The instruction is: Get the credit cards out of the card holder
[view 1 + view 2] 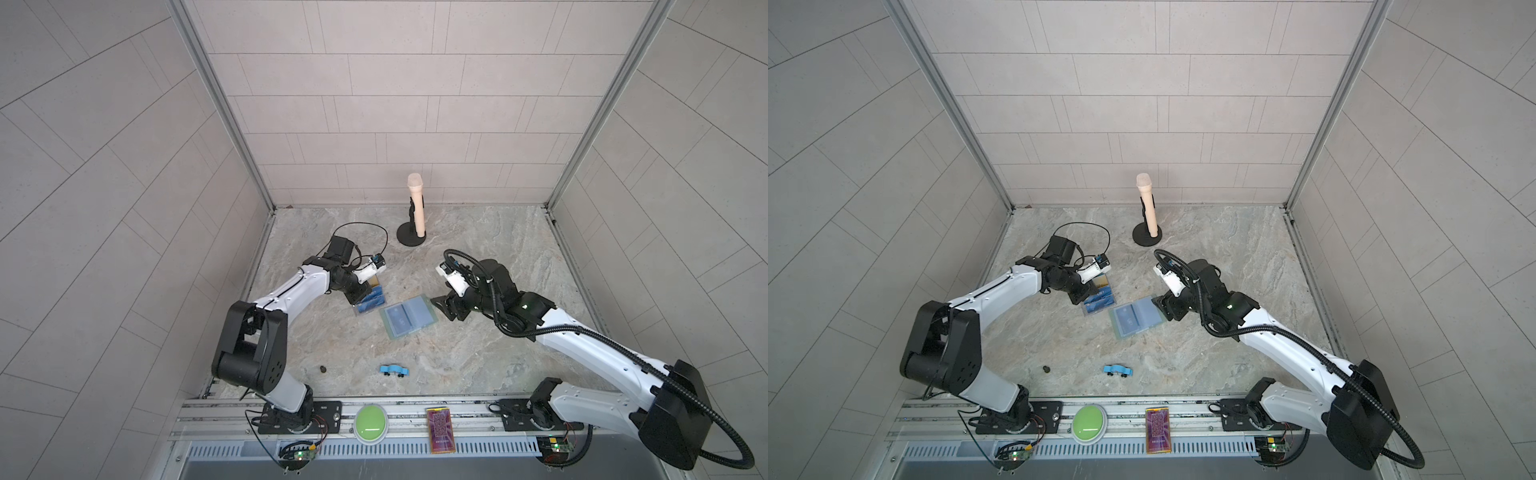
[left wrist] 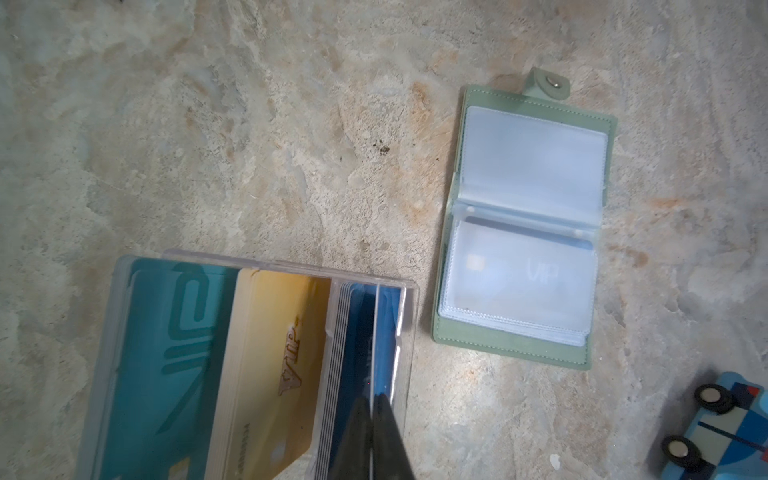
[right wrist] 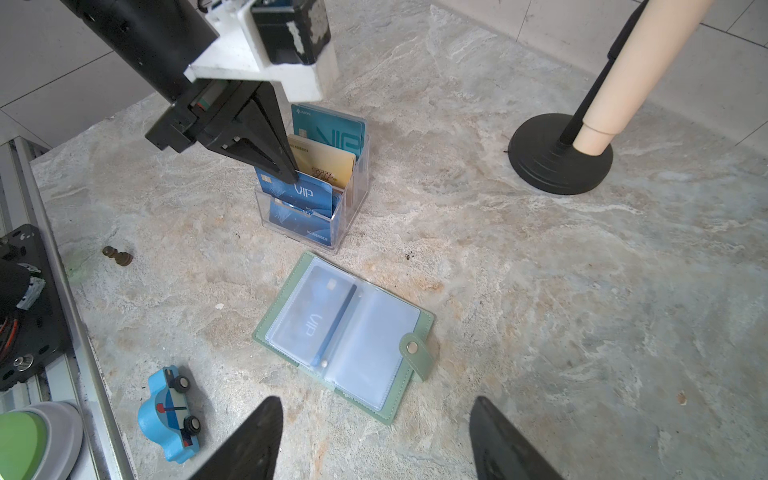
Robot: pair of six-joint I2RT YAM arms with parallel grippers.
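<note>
1. Marbled grey-beige tabletop [image 1: 478, 340] fills the lower middle of both top views.
2. Open mint-green card holder [image 1: 408, 316] lies flat at centre.
3. Clear acrylic stand [image 1: 368, 309] stands just left of it.
4. Black microphone-stand base [image 1: 409, 241] sits above.
5. Blue toy car [image 1: 394, 370] and small dark pawn [image 1: 322, 368] lie below.

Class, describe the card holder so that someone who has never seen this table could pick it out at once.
Start near the middle of the marbled table. Beside the clear tiered stand, on the side away from the left arm, the card holder lies flat and open. Unlike the upright, see-through stand, it is a mint-green booklet with frosted sleeve pages and a snap tab.
</note>
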